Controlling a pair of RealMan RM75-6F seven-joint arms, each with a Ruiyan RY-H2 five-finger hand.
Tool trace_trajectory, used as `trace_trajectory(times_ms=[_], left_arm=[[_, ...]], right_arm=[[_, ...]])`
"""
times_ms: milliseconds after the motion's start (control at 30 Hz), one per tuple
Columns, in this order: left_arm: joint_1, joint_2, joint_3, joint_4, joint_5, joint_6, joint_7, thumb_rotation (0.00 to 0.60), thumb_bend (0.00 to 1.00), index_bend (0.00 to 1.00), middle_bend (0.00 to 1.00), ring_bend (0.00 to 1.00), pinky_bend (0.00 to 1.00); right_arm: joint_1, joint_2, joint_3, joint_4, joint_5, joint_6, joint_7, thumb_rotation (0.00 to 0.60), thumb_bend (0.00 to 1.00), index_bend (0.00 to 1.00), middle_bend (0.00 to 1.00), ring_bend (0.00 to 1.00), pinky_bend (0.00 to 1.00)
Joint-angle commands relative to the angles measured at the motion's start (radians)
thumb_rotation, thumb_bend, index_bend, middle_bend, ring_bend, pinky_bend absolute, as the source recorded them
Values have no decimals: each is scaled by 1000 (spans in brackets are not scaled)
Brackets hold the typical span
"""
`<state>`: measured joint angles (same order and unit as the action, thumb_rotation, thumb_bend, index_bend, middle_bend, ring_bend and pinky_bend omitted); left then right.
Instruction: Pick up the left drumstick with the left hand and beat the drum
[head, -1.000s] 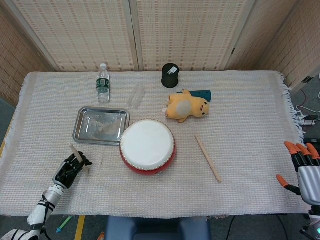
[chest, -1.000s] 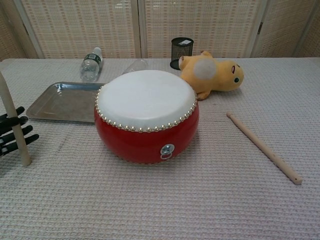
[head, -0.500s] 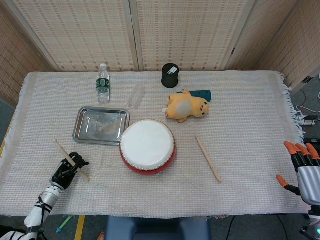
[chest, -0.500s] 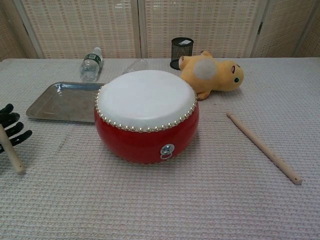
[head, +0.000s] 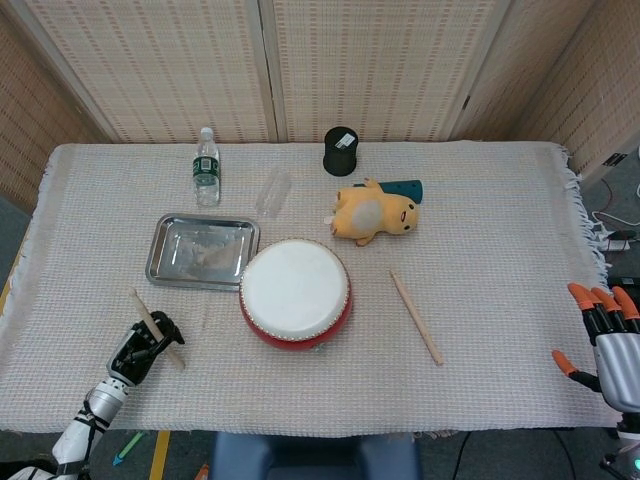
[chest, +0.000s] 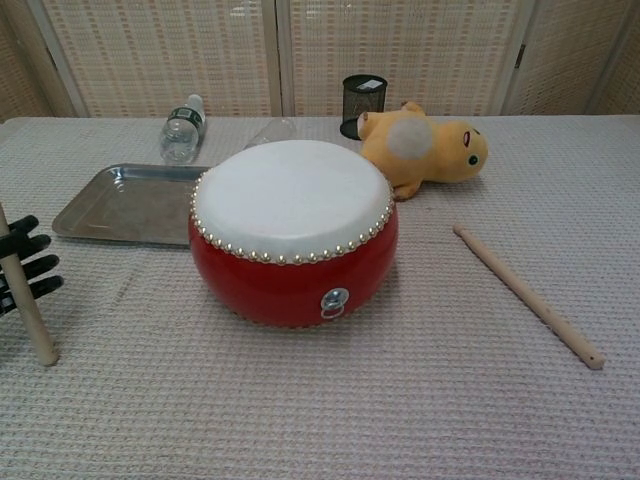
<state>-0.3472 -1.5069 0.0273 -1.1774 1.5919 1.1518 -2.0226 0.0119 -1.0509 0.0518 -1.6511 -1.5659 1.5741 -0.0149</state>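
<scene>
Since half a second ago, the left hand (head: 140, 347) has shifted slightly toward the drum, and the left drumstick (chest: 27, 296) it holds has swung to a steeper tilt. At one second ago the stick stood higher still. Nothing else on the desk has moved.

The left hand's black fingers (chest: 28, 270) are wrapped around the pale wooden stick near the desk's front left corner. In the chest view the stick's lower end sits at or just above the cloth; contact cannot be told. The hand is well apart from the drum (head: 295, 294), with a bare strip of cloth between them.

The red drum with its white skin stands near the middle of the desk (head: 500, 220), toward the front. A metal tray (head: 166, 262) lies just beside its back left. A second drumstick (head: 416, 317) lies flat on the cloth to the drum's right, apart from it.

Behind the drum lies a yellow plush toy (head: 374, 213), with a black mesh cup (head: 340, 150) further back. A water bottle (head: 206, 168) lies at the back left.

The right hand (head: 606, 338), with orange fingertips, hangs off the desk's right edge, its fingers spread and holding nothing. Open cloth stretches between it and the second drumstick.
</scene>
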Motion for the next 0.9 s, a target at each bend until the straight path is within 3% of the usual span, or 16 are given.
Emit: trace_trajectory(times_ms=[33, 533, 900], left_arm=[[-3, 4, 18, 0, 23, 19, 17, 514, 240, 521, 619, 529, 507], [-12, -10, 69, 7, 39, 37, 175, 488, 233, 595, 677, 581, 533], [0, -30, 105, 31, 42, 45, 204, 492, 232, 633, 693, 594, 540]], right_arm=[[1, 1, 0, -1, -1, -1, -1, 600, 210, 0, 120, 0, 1], [0, 4, 0, -7, -5, 3, -3, 600, 210, 0, 120, 0, 1], [1, 7, -1, -14, -9, 3, -6, 600, 210, 0, 120, 0, 1]])
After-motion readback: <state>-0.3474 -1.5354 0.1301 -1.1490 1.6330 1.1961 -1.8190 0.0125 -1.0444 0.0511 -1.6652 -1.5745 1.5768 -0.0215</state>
